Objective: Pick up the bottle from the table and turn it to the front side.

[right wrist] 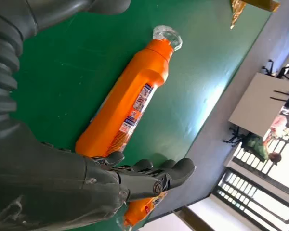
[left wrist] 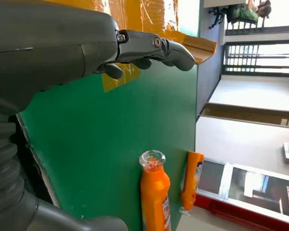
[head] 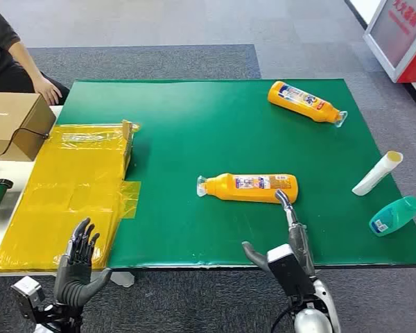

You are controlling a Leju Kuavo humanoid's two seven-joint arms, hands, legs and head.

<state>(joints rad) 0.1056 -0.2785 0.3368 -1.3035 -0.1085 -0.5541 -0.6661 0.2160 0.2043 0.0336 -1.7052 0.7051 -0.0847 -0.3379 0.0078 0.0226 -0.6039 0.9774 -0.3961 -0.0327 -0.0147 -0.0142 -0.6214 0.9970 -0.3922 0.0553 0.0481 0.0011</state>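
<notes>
Orange plastic, a clear cap and a white-and-blue label: the bottle [head: 249, 187] lies on its side near the middle of the green table [head: 195, 215], cap toward nine o'clock and base toward three. The right hand [head: 290, 243] reaches in from six o'clock with its fingers stretched out and its thumb spread apart; it holds nothing, and one fingertip sits right at the bottle's base end (whether it actually touches, I cannot tell). In the right wrist view the same bottle [right wrist: 126, 108] runs along just past the straight fingers [right wrist: 161, 175].

The left hand [head: 80, 267] hovers at the table's near edge, toward eight o'clock from the bottle, fingers upright and parted, empty, above a yellow plastic sheet [head: 64, 201]. The left wrist view shows the bottle's cap end [left wrist: 154, 192] and a second one beyond it.

That second orange bottle [head: 305, 102] lies tilted at about one o'clock, near the far edge. At three o'clock, by the right edge, lie a white tube [head: 377, 173] and a teal bottle [head: 395, 215], close together. A cardboard box [head: 12, 125] stands at ten o'clock, with a person's hand [head: 48, 90] just behind it.
</notes>
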